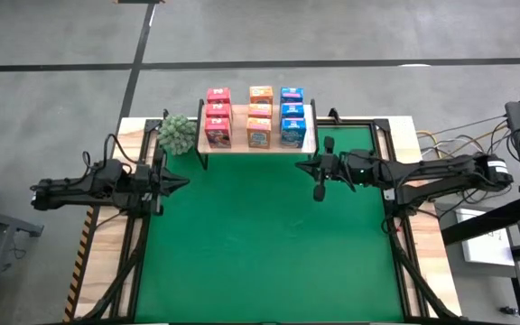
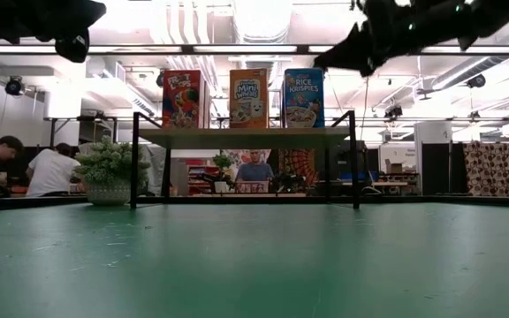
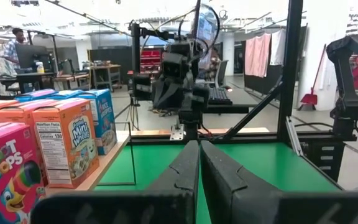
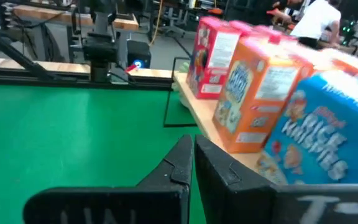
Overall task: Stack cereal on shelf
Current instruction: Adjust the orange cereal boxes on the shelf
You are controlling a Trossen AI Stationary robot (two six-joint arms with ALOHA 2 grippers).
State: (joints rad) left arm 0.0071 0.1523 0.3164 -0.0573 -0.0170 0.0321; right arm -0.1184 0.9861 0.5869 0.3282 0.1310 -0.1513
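Note:
The cereal boxes stand upright on their bottoms on the shelf (image 1: 310, 144), a light wood board on thin black legs at the far edge of the mat. They form three rows: pink-red (image 1: 218, 113), orange (image 1: 259, 113) and blue (image 1: 292, 113). The low view shows the front three boxes (image 2: 248, 99) on the board (image 2: 246, 137). My left gripper (image 1: 184, 183) is shut and empty, level above the mat's left edge. My right gripper (image 1: 300, 165) is shut and empty, just in front of the shelf's right end, with the blue box (image 4: 316, 143) close beside it.
A small green plant in a pot (image 1: 177, 134) stands at the shelf's left end. The green mat (image 1: 269, 253) lies open between the arms and toward the near edge. Black frame rails (image 1: 138, 235) run along both sides. People sit beyond the table (image 2: 51, 168).

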